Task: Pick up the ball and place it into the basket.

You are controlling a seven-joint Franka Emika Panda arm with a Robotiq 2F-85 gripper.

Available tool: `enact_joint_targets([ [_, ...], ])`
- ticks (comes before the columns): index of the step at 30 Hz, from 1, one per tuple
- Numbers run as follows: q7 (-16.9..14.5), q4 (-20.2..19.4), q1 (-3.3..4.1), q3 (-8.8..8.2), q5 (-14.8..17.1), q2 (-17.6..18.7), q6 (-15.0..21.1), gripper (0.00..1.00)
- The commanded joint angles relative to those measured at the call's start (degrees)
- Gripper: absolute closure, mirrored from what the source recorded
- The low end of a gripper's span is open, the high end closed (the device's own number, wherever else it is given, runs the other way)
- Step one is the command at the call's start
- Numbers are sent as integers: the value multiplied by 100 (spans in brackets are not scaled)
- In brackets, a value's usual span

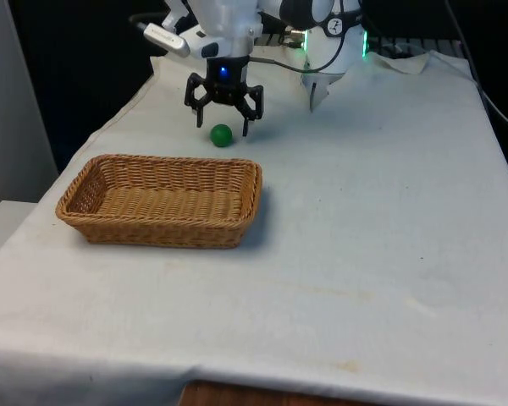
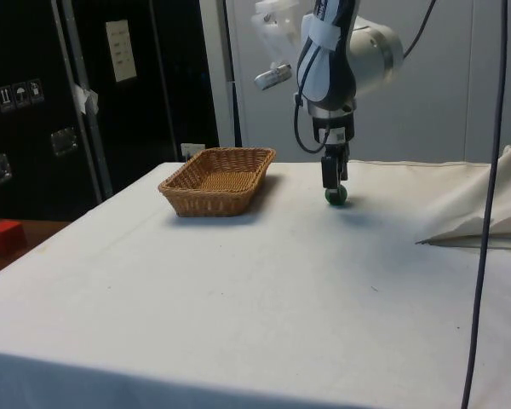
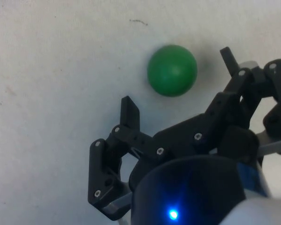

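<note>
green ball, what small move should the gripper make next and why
Probably a short descent to bring the fingers around the green ball, then close. The gripper is open and hovers just above the ball, which sits on the white cloth. In the wrist view the ball lies roughly between the fingertips. The basket holds nothing yet.

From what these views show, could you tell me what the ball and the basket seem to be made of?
The ball looks like smooth matte green rubber or plastic: an even surface with no seams and only soft shading; which of the two is unclear. The basket looks like woven wicker or rattan: tan strands interlaced along its walls and a braided rim.
</note>
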Motion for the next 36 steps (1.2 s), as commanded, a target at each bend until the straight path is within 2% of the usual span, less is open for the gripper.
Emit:
enact_joint_targets([
  [1, -132, -6, -149, 201, 166, -80, 80, 0],
  [2, 0, 11, 0, 6, 17, 11, 6, 0],
  [3, -132, 6, -155, 206, 178, -74, 86, 0],
  [5, -132, 17, -160, 223, 201, -63, 92, 0],
  [10, -120, 57, -149, 258, 281, -6, 80, 0],
  [11, -6, 63, -11, 69, 138, 57, 11, 0],
  [12, -115, 57, -149, 258, 286, 6, 74, 0],
  [20, -52, 92, -74, 160, 218, 97, 17, 0],
  [21, 0, 86, -11, 92, 166, 149, 11, 0],
  [22, -46, 92, -63, 149, 212, 109, 11, 0],
  [28, -11, 97, -34, 103, 183, 138, 0, 0],
  [29, 6, 86, -11, 80, 166, 149, 6, 0],
  [31, 17, 97, -23, 97, 183, 143, -6, 0],
  [32, 23, 97, -23, 97, 183, 143, -11, 3],
  [34, 40, 103, -17, 92, 178, 149, -11, 19],
  [35, 46, 103, -17, 92, 178, 149, -11, 34],
  [36, 57, 103, -17, 92, 178, 149, -17, 55],
])
